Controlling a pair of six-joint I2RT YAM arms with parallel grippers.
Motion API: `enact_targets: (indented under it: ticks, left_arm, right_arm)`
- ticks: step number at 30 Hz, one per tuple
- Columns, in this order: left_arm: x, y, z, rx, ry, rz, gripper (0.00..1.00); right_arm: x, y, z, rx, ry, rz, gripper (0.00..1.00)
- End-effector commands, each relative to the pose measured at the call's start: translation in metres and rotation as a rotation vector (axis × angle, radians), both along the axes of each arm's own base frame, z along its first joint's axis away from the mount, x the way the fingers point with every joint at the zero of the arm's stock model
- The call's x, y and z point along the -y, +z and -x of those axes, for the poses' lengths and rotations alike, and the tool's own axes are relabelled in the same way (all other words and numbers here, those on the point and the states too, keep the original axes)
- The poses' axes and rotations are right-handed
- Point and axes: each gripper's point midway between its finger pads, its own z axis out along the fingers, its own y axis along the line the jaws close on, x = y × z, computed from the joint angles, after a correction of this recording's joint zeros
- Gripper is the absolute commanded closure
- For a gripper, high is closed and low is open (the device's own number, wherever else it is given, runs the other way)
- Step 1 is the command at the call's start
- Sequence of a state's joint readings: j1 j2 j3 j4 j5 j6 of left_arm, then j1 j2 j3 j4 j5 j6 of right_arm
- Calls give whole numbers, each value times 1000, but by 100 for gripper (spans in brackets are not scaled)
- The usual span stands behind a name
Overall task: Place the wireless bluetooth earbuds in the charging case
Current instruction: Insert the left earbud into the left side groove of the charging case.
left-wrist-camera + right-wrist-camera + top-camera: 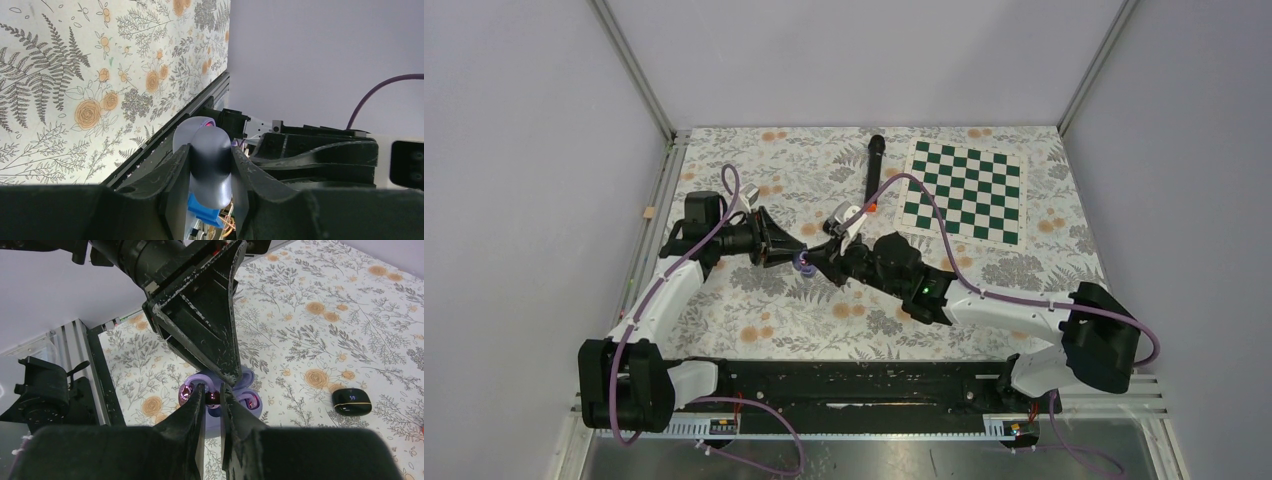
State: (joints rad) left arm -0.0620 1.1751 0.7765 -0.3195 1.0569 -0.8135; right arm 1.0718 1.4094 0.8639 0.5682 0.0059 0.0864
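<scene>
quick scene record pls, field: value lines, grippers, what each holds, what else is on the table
left gripper: shut on the purple charging case, holding it off the table
right gripper: shut on an earbud, right at the purple case
case lid: open
black case: closed, lying on the floral cloth, apart from both arms
microphone: lying at the far side, beside the chessboard mat

Both arms inward — left gripper (210, 152) and right gripper (212, 389) nearly tip to tip, jaws narrow.

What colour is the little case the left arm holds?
Pale purple case; best seen in the right wrist view.
</scene>
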Motion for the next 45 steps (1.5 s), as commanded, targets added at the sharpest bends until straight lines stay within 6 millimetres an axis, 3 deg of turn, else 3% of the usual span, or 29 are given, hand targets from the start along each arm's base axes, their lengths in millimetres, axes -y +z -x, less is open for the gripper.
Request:
enact_targets:
  ticks: [1,12,24,29,36,45]
  left_arm:
    - [4,21,-2,75,-34,45,100]
    - [4,23,0,84,-40,49,100]
    - [4,24,-1,87,-41,50,100]
    - [4,25,-1,88,-42,53,100]
    - [3,25,-2,86,-38,54,100]
    - [-1,28,-3,90,-31,62,100]
  right_arm:
    - [-7,4,0,51,14,-20,100]
    - [-5,-13,-4,78,-1,29,100]
    - [3,-11,-5,158,-4,32,100]
    - [5,-12,-5,155,-9,36,78]
    - [7,-7,-5,157,-16,23,73]
    - [13,-7,-6,175,-35,23,74]
